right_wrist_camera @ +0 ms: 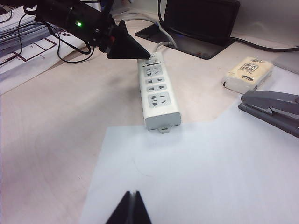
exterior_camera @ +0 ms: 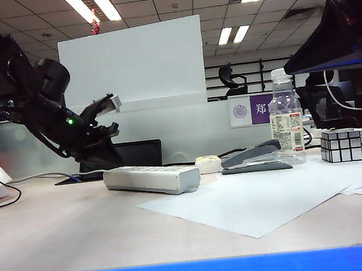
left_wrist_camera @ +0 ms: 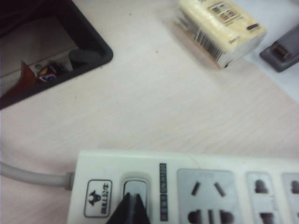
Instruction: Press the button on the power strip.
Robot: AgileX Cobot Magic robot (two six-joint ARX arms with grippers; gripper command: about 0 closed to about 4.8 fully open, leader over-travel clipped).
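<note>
While lying flat on the counter (exterior_camera: 61, 232), power strip (right_wrist_camera: 158, 91) almost done: left end effector (left_wrist_camera: 131, 206) pinched closed, empty, tip on the button (left_wrist_camera: 136, 190) at the cord end. Can't tell if pushed in. Right end effector (right_wrist_camera: 131, 208) closed, empty, hanging above the paper (right_wrist_camera: 210, 172).

We are in an open-plan office. Overhead runs a grid of ceiling tiles (exterior_camera: 155, 9) with long fluorescent light panels (exterior_camera: 93, 3), seen across the top of the exterior view. Behind the pale wooden desk (exterior_camera: 81, 230) stands a frosted partition with a white board (exterior_camera: 131, 66) at centre, and at right of centre an office chair (exterior_camera: 229, 78) shows past it. A purple-and-white sign (exterior_camera: 251, 110) is fixed to the partition. On the desk we see a grey stapler (exterior_camera: 256, 158), sheets of white paper (exterior_camera: 259, 198), a power strip (exterior_camera: 152, 178) and a dark monitor base (right_wrist_camera: 198, 21).
</note>
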